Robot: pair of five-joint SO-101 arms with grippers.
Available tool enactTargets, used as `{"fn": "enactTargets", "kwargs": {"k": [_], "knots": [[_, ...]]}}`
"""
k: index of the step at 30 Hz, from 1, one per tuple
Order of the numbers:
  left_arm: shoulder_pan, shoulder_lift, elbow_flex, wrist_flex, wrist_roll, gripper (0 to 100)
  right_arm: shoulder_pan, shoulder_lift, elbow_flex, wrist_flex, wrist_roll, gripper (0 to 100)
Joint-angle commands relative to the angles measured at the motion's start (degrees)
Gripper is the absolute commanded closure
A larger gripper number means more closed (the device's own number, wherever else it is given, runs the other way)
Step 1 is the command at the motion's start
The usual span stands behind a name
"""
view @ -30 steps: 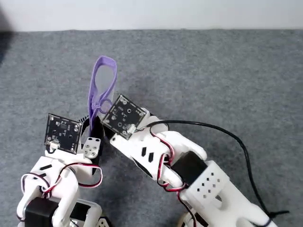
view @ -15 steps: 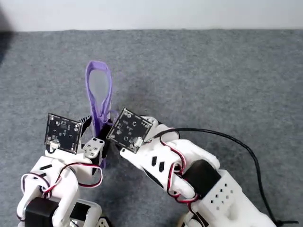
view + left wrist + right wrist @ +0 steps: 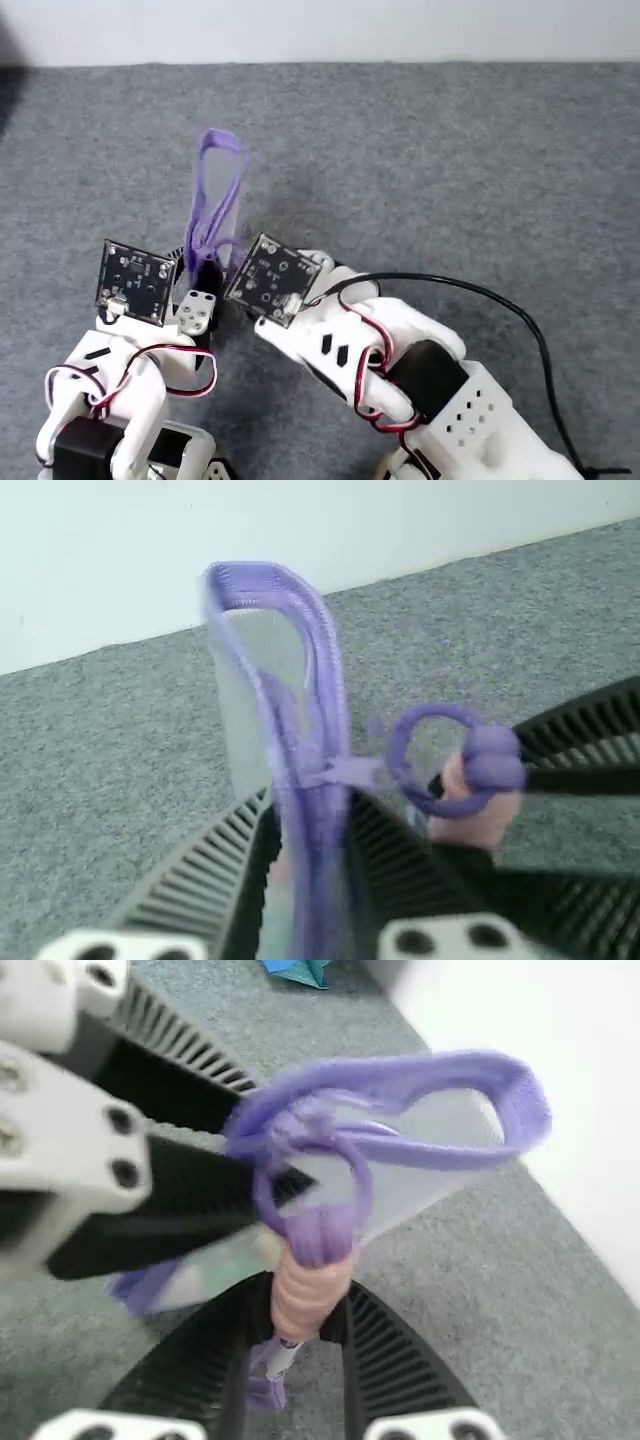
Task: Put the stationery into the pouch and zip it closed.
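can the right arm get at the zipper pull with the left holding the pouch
Likely yes: the right gripper looks shut on the pink zipper pull, and the left gripper clamps the pouch beside it, not blocking.

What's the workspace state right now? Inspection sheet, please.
Surface: grey carpet.
Job's things: pouch held on edge between both arms, its zip gaping at the far end.
Clutter: blue scrap on the carpet near the wall.
Grippers: left tool shut on the pouch; right tool shut on the zip pull.
Cables: black cable trailing over the carpet, apart from the pouch.
Surroundings: white wall.
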Motion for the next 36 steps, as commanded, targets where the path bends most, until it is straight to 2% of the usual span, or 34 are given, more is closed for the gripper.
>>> {"fn": "enactTargets", "kwargs": {"k": [1, 9, 17, 25, 36], "knots": [[-0.1, -0.2, -0.5, -1.1, -1.8, 99, 3.3, -0.5, -2.8, -4.3, 0.4, 99.1], [-0.2, -0.4, -0.9, -1.0, -1.8, 99, 11.6, 5.8, -2.9, -15.3, 0.4, 99.1], [0.3, -10.8, 5.1, 3.4, -3.1, 99, 17.1, 13.4, -3.3, -24.7, 1.3, 99.1], [-0.2, -20.4, 9.8, 4.6, -6.3, 99, 21.0, 24.2, -13.6, -26.0, 1.2, 99.1], [-0.2, -20.8, 9.5, 4.6, -6.3, 99, 25.3, 35.7, -23.0, -26.0, 1.2, 99.1]]}}
